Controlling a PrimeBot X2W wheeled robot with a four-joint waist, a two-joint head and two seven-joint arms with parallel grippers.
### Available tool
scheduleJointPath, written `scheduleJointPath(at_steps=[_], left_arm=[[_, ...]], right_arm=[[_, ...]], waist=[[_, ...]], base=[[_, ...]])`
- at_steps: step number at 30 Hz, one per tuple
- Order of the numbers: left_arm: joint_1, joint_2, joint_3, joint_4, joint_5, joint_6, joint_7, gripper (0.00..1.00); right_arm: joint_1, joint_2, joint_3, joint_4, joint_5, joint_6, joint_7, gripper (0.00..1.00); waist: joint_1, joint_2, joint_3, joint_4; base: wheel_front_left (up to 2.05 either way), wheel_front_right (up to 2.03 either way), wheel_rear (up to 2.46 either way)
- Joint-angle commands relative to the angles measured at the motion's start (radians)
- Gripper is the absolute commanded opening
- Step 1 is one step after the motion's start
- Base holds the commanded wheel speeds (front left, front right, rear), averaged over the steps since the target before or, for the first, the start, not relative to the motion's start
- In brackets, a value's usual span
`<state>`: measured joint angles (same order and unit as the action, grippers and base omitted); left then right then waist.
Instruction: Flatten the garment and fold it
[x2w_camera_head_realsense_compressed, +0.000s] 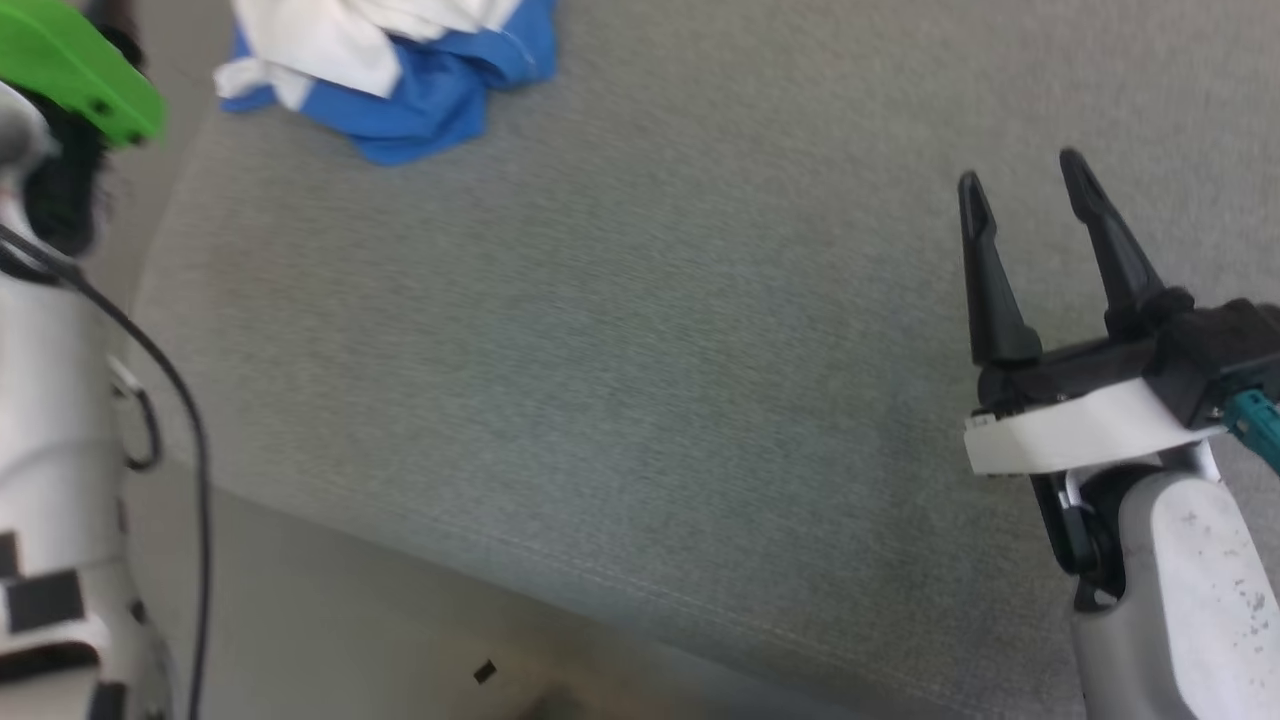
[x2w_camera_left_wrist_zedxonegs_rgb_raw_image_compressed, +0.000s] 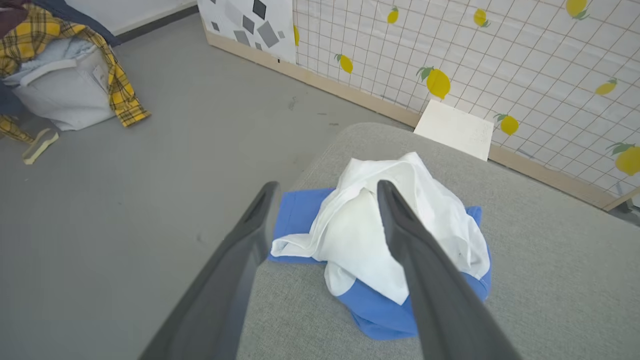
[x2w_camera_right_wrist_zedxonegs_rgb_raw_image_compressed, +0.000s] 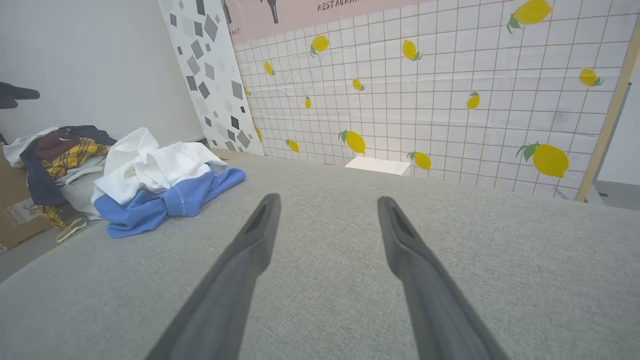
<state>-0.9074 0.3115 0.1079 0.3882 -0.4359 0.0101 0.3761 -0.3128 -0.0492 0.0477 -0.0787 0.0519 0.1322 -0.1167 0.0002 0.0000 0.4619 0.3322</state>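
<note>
L gripper (x2w_camera_left_wrist_zedxonegs_rgb_raw_image_compressed: 326, 184) has its fingers spread wide w/ nothing held, pointed at the garment (x2w_camera_left_wrist_zedxonegs_rgb_raw_image_compressed: 350, 230), which sits crumpled in a heap at the far-left corner of the grey cushion (x2w_camera_left_wrist_zedxonegs_rgb_raw_image_compressed: 550, 280); one finger covers part of the white body. R gripper (x2w_camera_head_realsense_compressed: 1020, 168) is also wide open & empty, over bare fabric on the cushion's right part, well apart from the garment. Head view is blurry & crops the heap at its top edge; chest print/lettering can't be made out, blue sleeves bunched under the white.
</note>
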Motion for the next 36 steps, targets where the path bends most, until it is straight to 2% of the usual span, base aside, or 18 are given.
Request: scheduleJointPath(at_steps=[1,4,9,15,19,20,21,22,24,27,32,36], left_arm=[[-0.035,0.02,0.008,0.011,-0.018,0.012,0.036,1.0],[-0.082,0.058,0.025,0.032,-0.032,0.036,0.124,1.0],[-0.088,0.105,0.072,0.07,-0.055,0.114,0.26,1.0],[-0.002,0.135,0.125,0.084,-0.066,0.201,0.348,1.0],[0.061,0.135,0.143,0.082,-0.082,0.226,0.405,1.0],[0.074,0.134,0.144,0.077,-0.085,0.228,0.416,0.84],[0.09,0.133,0.147,0.064,-0.087,0.23,0.416,0.33],[0.102,0.137,0.148,0.049,-0.082,0.229,0.403,0.0],[0.123,0.156,0.146,0.015,-0.056,0.219,0.346,0.0],[0.135,0.188,0.144,-0.026,0.002,0.195,0.165,0.0],[0.096,0.211,0.104,-0.04,0.074,0.112,-0.163,0.0],[0.04,0.197,0.043,-0.022,0.099,0.046,-0.304,0.0]], right_arm=[[-0.023,-0.001,0.005,-0.008,-0.003,-0.002,-0.009,1.0],[-0.046,-0.001,0.009,-0.011,0.007,-0.002,-0.02,1.0],[-0.07,-0.001,0.018,0.007,0.02,-0.002,-0.047,1.0],[-0.074,-0.001,0.021,0.036,0.043,-0.002,-0.079,1.0],[-0.067,-0.001,0.02,0.059,0.05,-0.002,-0.091,1.0],[-0.064,-0.001,0.019,0.064,0.051,-0.002,-0.093,1.0],[-0.06,-0.001,0.018,0.07,0.053,-0.002,-0.097,1.0],[-0.058,-0.001,0.017,0.075,0.054,-0.002,-0.1,1.0],[-0.048,-0.001,0.017,0.09,0.06,-0.002,-0.105,1.0],[-0.026,-0.001,0.015,0.117,0.068,-0.002,-0.114,1.0],[0.037,-0.001,-0.001,0.161,0.087,-0.002,-0.123,1.0],[0.089,-0.001,-0.013,0.182,0.1,-0.002,-0.125,1.0]], waist=[[-0.0002,0.0,0.214,-0.167],[-0.0002,0.0,0.266,-0.198],[-0.0002,0.0,0.317,-0.242],[-0.0002,0.0,0.313,-0.28],[-0.0002,0.0,0.278,-0.29],[-0.0002,0.0,0.265,-0.291],[-0.0002,0.0,0.249,-0.291],[-0.0002,0.0,0.234,-0.291],[-0.0002,0.0,0.191,-0.291],[-0.0002,0.0,0.103,-0.288],[-0.0002,0.0,-0.074,-0.28],[-0.0002,0.0,-0.201,-0.282]], base=[[0.0,0.0,0.0],[0.0,0.0,0.0],[0.0,0.0,0.0],[0.0,0.0,0.0],[0.0,0.0,0.0],[0.0,0.0,0.0],[0.0,0.0,0.0],[0.0,0.0,0.0],[0.0,0.0,0.0],[0.0,0.0,0.0],[0.0,0.0,0.0],[0.0,0.0,0.0]])
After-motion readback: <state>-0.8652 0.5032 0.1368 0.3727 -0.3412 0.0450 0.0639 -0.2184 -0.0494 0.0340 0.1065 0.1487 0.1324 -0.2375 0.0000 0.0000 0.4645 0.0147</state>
